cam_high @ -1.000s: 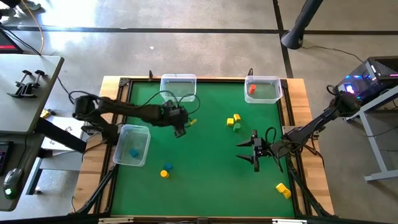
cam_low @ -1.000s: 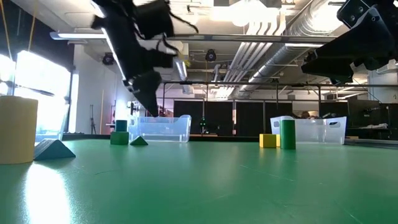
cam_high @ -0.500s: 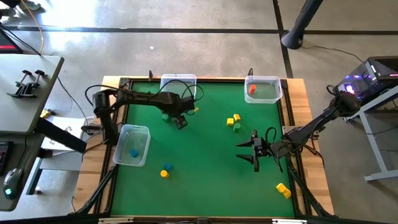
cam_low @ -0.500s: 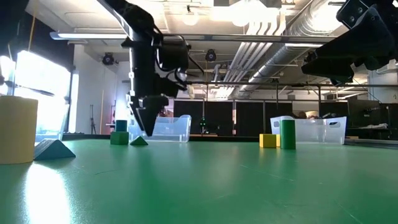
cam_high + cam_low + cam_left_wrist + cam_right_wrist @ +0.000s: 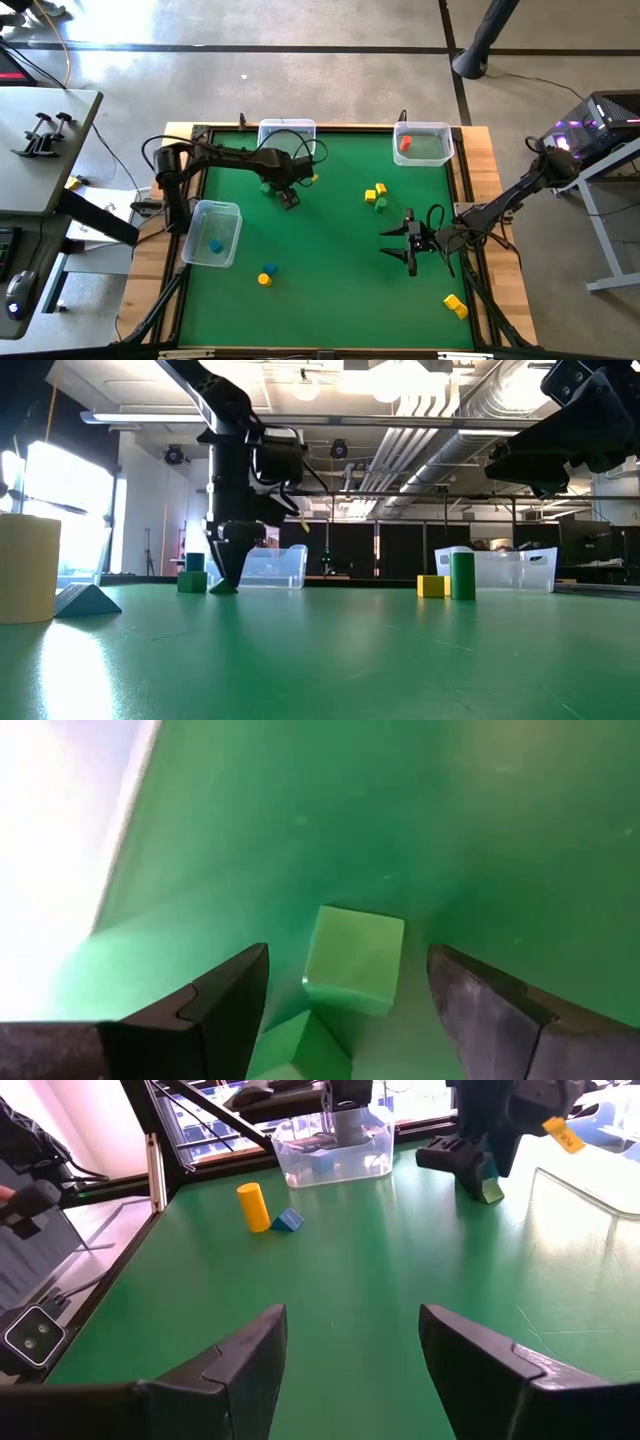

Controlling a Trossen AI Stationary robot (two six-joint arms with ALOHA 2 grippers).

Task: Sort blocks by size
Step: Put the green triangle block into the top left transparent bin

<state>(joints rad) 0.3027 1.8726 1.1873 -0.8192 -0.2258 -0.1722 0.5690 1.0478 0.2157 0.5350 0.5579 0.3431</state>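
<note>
the clear bin point(image 5: 213, 233) by the left edge of the table had a small blue block point(image 5: 215, 245) inside it. a little way along, near the front edge, a yellow block point(image 5: 264, 279) and a blue block point(image 5: 271, 268) sat side by side on the green mat point(image 5: 330, 290).

the left gripper point(image 5: 288, 197) was low over the mat near the back edge, close to the clear bin point(image 5: 287, 137) there. its fingers point(image 5: 235, 1005) were wide apart and held nothing. between them sat a green cube point(image 5: 355, 960), with a green wedge point(image 5: 300, 1050) touching it. this looked like the step of reaching down for a green block. next, the fingers would need to go down around just the cube, shut on it, and leave the wedge behind. that could be tricky, since the two touched.

near the middle of the mat sat yellow and green blocks point(image 5: 376, 194) close together. a red block point(image 5: 405, 143) lay in the clear bin point(image 5: 424, 142) at the back right corner.

the right gripper point(image 5: 410, 243) waited above the mat near the right edge, fingers apart and holding nothing. two more yellow blocks point(image 5: 455, 304) lay together near the front right corner. most blocks were not in bins yet.
</note>
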